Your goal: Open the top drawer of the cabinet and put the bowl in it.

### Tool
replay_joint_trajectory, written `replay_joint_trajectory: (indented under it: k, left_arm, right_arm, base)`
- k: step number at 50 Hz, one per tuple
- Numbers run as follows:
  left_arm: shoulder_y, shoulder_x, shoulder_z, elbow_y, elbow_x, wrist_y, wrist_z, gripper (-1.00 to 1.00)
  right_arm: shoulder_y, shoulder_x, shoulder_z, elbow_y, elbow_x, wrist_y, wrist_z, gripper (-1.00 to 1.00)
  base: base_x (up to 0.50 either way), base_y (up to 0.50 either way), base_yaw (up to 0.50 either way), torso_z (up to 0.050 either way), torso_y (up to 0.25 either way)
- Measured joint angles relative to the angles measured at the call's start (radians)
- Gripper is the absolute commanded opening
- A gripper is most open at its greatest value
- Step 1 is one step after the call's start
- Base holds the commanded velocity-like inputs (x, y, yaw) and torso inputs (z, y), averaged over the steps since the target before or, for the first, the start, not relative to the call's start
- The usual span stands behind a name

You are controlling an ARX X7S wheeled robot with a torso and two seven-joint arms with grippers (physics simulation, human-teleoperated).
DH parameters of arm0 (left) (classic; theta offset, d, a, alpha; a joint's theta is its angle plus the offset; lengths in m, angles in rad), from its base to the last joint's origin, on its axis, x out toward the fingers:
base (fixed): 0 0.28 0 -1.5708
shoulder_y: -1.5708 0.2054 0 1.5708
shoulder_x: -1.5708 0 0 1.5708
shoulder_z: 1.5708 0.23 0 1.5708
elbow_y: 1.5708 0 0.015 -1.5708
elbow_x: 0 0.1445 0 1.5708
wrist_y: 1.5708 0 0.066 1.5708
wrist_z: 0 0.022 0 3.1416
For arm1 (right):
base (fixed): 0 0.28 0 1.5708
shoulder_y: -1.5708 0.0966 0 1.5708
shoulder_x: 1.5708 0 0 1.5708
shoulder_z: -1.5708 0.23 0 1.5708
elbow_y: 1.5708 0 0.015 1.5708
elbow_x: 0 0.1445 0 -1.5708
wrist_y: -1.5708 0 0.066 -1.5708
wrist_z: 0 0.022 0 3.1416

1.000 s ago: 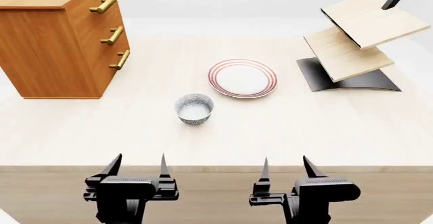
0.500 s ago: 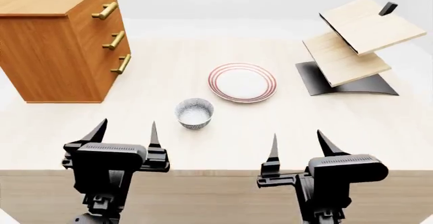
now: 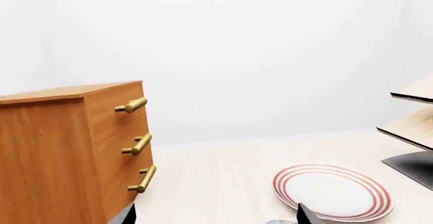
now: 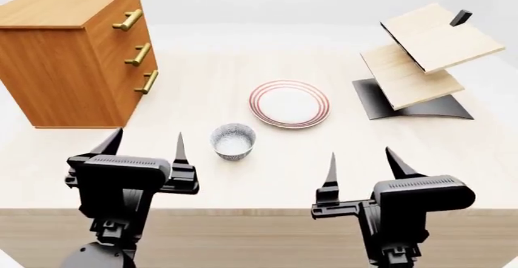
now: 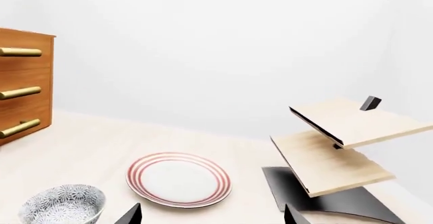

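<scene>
The orange-brown cabinet (image 4: 60, 56) stands at the table's far left with three shut drawers. The top drawer (image 4: 117, 13) has a brass bar handle (image 4: 127, 20). The cabinet also shows in the left wrist view (image 3: 68, 153) and in the right wrist view (image 5: 24, 89). The grey-blue speckled bowl (image 4: 233, 140) stands upright on the table, between the cabinet and the plate; it also shows in the right wrist view (image 5: 62, 203). My left gripper (image 4: 144, 148) is open and empty, near and left of the bowl. My right gripper (image 4: 362, 166) is open and empty, near and right of it.
A white plate with red rings (image 4: 289, 103) lies behind the bowl. A pale tilted-board rack on a black base (image 4: 421, 62) stands at the far right. The table's front edge (image 4: 259, 209) runs just under both grippers.
Both grippers have risen and moved forward over the table's front edge toward the bowl. The view has shifted slightly. Nothing on the table has moved.
</scene>
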Motion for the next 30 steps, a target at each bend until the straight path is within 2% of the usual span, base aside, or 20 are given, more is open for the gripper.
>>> replay_joint_trajectory:
  k: [12, 30]
  left_arm:
    - [-0.081, -0.028, -0.003, 0.067, -0.032, -0.149, 0.004, 1.00]
    - [-0.406, -0.067, -0.046, 0.157, -0.139, -0.577, 0.014, 1.00]
  right_arm:
    - [0.083, 0.014, 0.027, -0.098, 0.032, 0.231, -0.006, 1.00]
    - [0.393, 0.069, 0.099, -0.300, 0.114, 0.755, -0.054, 1.00]
  base:
    - [0.00, 0.00, 0.00, 0.050, 0.019]
    - [0.00, 0.00, 0.00, 0.000, 0.000]
